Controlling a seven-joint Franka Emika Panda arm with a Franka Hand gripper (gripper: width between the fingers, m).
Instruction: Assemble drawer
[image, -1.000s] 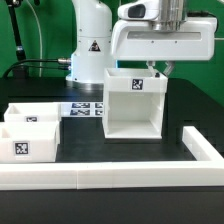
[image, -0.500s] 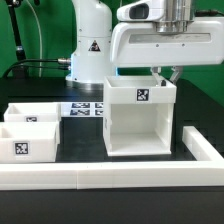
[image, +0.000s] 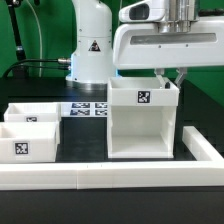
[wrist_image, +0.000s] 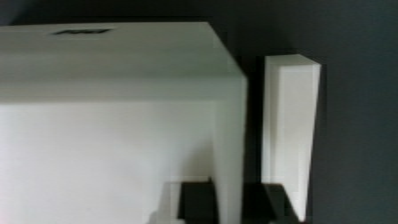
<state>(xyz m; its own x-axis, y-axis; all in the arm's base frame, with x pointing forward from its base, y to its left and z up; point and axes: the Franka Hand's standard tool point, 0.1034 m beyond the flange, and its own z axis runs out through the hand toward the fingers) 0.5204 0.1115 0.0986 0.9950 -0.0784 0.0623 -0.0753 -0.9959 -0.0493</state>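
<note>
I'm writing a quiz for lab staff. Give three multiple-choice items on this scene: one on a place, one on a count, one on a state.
1. The gripper is: A) at the housing's top, toward the exterior view's right; B) over the marker board; C) inside the housing.
2. Trays outside the housing: A) one; B) two; C) three.
3. The housing's open front shows it: A) empty; B) holding one tray; C) full.
1 A: its fingers reach down at that corner. 2 B: both stand at the exterior view's left. 3 A: only bare walls show inside.
</note>
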